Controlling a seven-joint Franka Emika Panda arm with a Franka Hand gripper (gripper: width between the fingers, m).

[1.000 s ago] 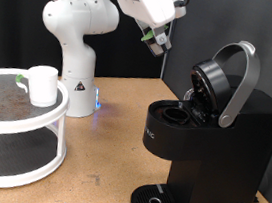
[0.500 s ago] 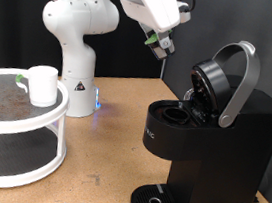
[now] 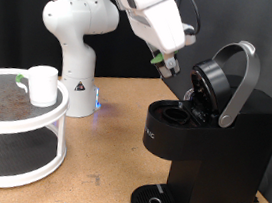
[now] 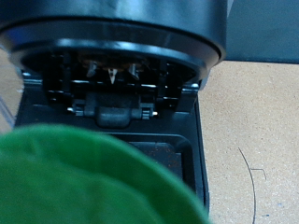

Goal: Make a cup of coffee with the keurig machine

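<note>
The keurig machine (image 3: 223,133) stands at the exterior view's right with its lid (image 3: 214,87) raised and the pod chamber (image 3: 180,112) open. My gripper (image 3: 168,63) hangs just above and to the left of the open lid, shut on a small dark green-topped pod (image 3: 161,56). In the wrist view the pod (image 4: 93,182) is a blurred green mass in the foreground, with the open machine (image 4: 112,93) right behind it. The white cup (image 3: 42,84) stands on a round stand at the left, far from the gripper.
The cup's round white two-tier stand (image 3: 20,142) fills the lower left; the cup's handle is partly green. The arm's white base (image 3: 79,34) stands behind it. Wooden table (image 3: 108,158) lies between the stand and the machine's drip tray (image 3: 153,200).
My gripper has moved to the right and down with the pod, from above the table's middle to just beside the raised lid. The machine and the cup have not moved.
</note>
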